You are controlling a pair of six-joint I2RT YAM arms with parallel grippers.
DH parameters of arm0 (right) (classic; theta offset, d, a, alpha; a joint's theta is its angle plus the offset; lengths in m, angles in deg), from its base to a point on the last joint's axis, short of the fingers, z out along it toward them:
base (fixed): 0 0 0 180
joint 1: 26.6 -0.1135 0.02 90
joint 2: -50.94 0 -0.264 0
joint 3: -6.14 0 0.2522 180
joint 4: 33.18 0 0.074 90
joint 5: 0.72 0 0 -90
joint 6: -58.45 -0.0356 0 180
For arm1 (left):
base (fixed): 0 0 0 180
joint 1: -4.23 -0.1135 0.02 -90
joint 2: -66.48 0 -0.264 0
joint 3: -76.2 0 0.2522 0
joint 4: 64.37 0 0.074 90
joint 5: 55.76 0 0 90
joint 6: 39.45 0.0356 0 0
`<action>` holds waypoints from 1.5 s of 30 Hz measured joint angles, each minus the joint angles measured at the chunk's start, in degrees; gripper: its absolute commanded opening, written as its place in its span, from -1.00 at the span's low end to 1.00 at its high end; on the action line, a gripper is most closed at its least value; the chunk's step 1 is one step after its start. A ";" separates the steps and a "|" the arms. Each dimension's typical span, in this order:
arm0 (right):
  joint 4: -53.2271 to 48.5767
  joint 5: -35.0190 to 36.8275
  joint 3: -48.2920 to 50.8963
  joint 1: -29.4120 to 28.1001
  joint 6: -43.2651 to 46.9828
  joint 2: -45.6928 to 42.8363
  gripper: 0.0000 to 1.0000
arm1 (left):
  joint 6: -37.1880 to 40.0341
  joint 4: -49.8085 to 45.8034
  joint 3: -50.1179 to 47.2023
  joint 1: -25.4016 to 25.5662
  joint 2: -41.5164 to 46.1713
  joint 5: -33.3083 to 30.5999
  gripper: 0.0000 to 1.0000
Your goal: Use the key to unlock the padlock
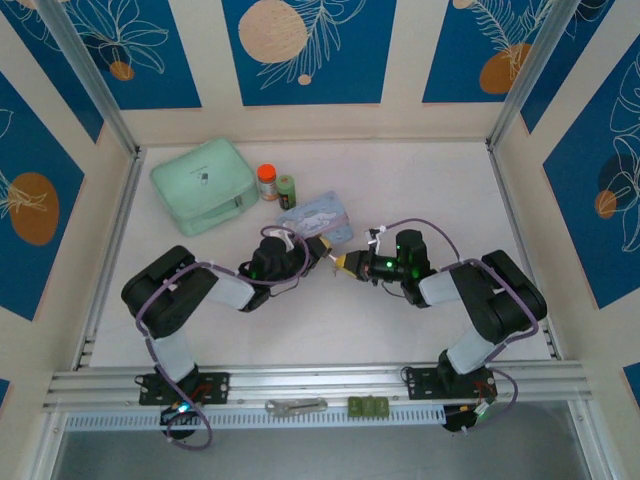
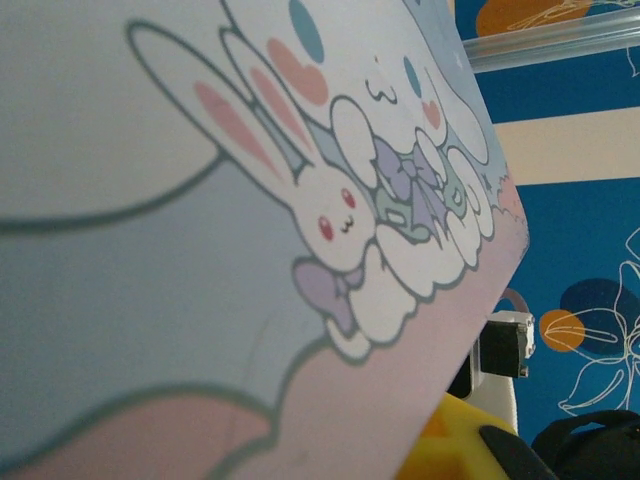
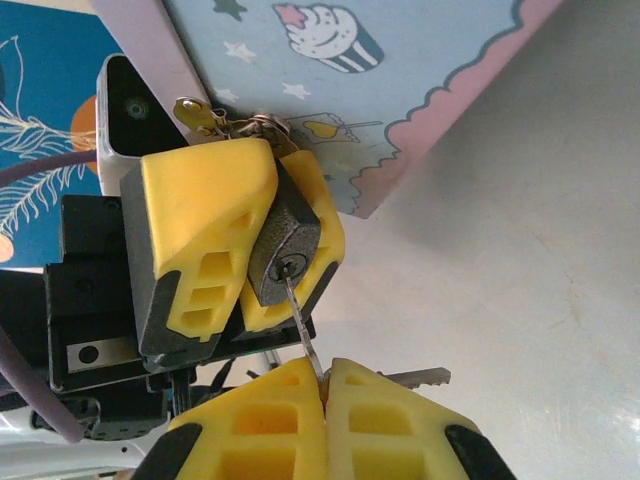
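In the right wrist view the padlock [image 3: 285, 248], small with a black body, is clamped between the yellow fingers of my left gripper [image 3: 282, 180], keyhole facing the camera. Its silvery shackle [image 3: 262, 126] points up toward the tin. My right gripper [image 3: 325, 375] is shut on the key [image 3: 300, 320], a thin pale blade. The key's tip sits at the keyhole and most of the blade is outside. From above, the left gripper [image 1: 322, 248] and right gripper [image 1: 346, 263] meet tip to tip at mid-table.
A light-blue cartoon tin [image 1: 318, 214] lies just behind the grippers and blocks most of the left wrist view [image 2: 250, 250]. A mint case [image 1: 203, 183] and two small bottles [image 1: 276, 185] stand at the back left. A second key [image 3: 415, 378] sticks out beside the right fingers. A grey tool [image 1: 297, 406] rests on the front rail.
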 measured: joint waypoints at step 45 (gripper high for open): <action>-23.96 -9.03 -14.56 2.43 7.67 3.43 -1.00 | 0.55 13.60 -1.27 -0.46 -5.92 -3.58 -1.00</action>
